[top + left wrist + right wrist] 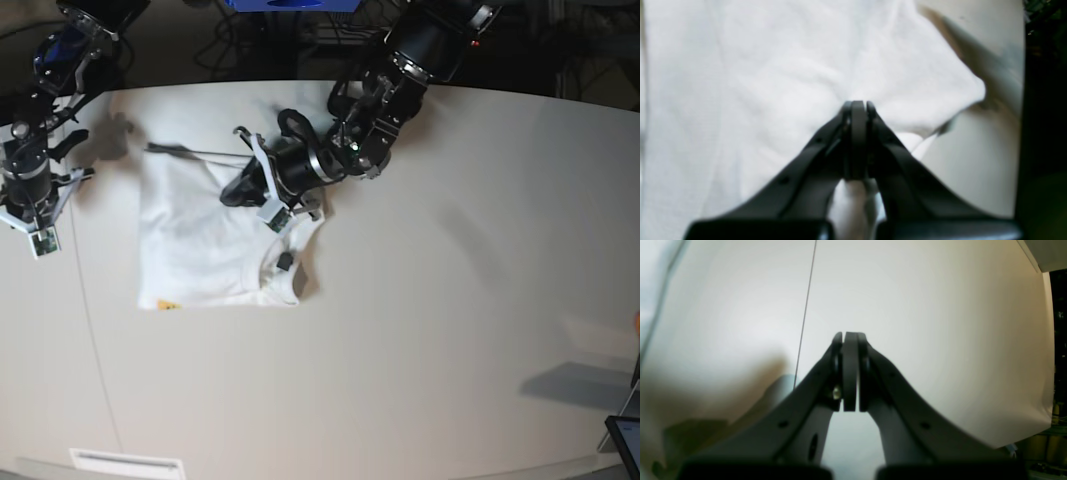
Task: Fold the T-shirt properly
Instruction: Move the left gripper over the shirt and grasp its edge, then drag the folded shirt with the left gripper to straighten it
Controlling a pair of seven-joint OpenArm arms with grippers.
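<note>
Base view shows the T-shirt [205, 240] folded into a rough rectangle on the surface [450, 300] — left end effector [858, 110] together over it, maybe pinching cloth, right end effector [849, 340] together, off-shirt — final fold likely left.
</note>
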